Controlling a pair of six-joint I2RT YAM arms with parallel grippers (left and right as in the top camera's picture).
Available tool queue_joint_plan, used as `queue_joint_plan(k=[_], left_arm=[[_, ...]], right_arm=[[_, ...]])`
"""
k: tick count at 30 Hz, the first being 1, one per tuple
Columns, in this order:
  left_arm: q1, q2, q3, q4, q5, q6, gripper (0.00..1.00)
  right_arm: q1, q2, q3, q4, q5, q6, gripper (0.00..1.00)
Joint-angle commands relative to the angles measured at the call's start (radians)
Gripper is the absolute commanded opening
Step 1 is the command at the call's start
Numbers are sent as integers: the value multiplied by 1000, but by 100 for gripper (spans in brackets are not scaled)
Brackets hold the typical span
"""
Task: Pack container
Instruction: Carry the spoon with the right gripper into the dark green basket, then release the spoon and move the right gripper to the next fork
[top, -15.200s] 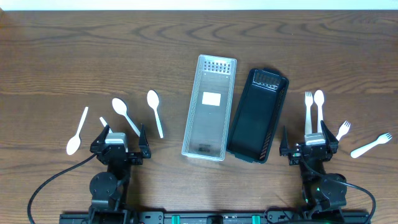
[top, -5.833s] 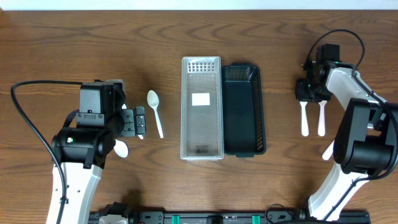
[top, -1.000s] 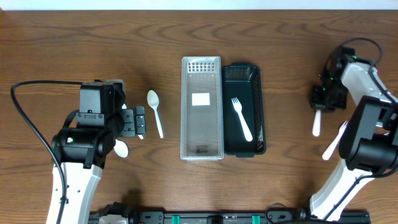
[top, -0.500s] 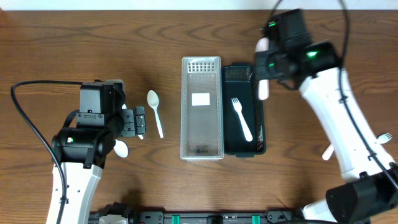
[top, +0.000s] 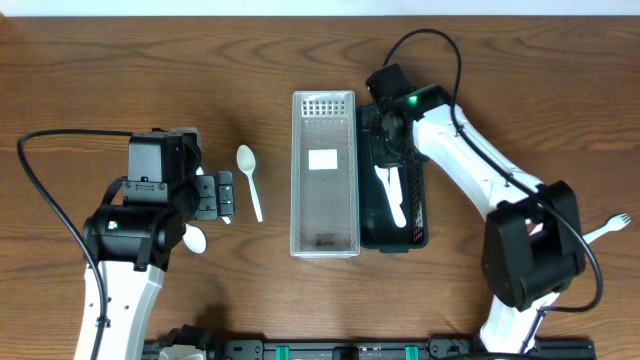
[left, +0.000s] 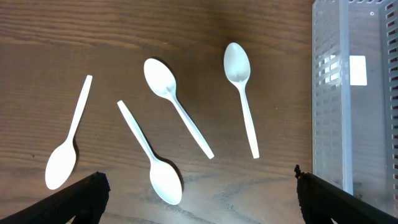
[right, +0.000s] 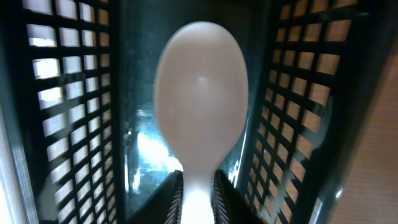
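Note:
My right gripper (right: 198, 180) is shut on the handle of a white spoon (right: 200, 87), whose bowl points ahead between the lattice walls of the black basket (right: 59, 93). From overhead, the right gripper (top: 388, 150) hangs over the far half of the black basket (top: 416, 215), where a white fork (top: 395, 205) lies. The clear container (top: 323, 215) stands beside it on the left, with only a white label inside. My left gripper (top: 222, 196) is open above the table to the left, next to a spoon (top: 250, 182). In the left wrist view the left gripper (left: 199, 199) holds nothing.
Several white spoons (left: 177, 112) lie loose on the wood under the left wrist camera, with the clear container's edge (left: 326, 106) to their right. A white fork (top: 608, 227) lies near the table's right edge. The right arm stretches diagonally from the near right to the basket.
The right arm has carried the spoon from the far right of the table to over the black basket and lowered it inside. The left arm has risen a little and turned.

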Motion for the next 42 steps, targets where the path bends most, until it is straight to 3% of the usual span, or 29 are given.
queue_joint_plan(k=[1,5,8,14,17,19,22,25,32,42], left_arm=[[6,1,18,-3,-11,-13,98],[6,1,18,-3,-11,-13,98],[6,1,18,-3,-11,-13,98],[6,1,18,-3,-11,-13,98],[6,1,18,-2,-11,-13,98],[6,1,18,-3,-11,-13,98],[6,1,18,-2,-11,-13,98],[6,1,18,-2,-11,-13,98],[6,1,18,-2,-11,-13,98],[6,1,18,-3,-11,-13,98]], right_arm=[[5,-8,6,18,16,11,36],[4,-21,23,31,16,-29,44],[-8,-45,76,-10,33,-52,43],[-166,-211,181,-86,132,49,44],[-329,-317,181,-115,132,96,57],[-451,-359,181,-152,127,101,61],[-635,-374,180,-225,107,100,78],[-784,-357,150,-250,85,56,85],[-953,-288,-66,-111,10,-16,90],[-949,-157,-296,107,8,-61,92]])
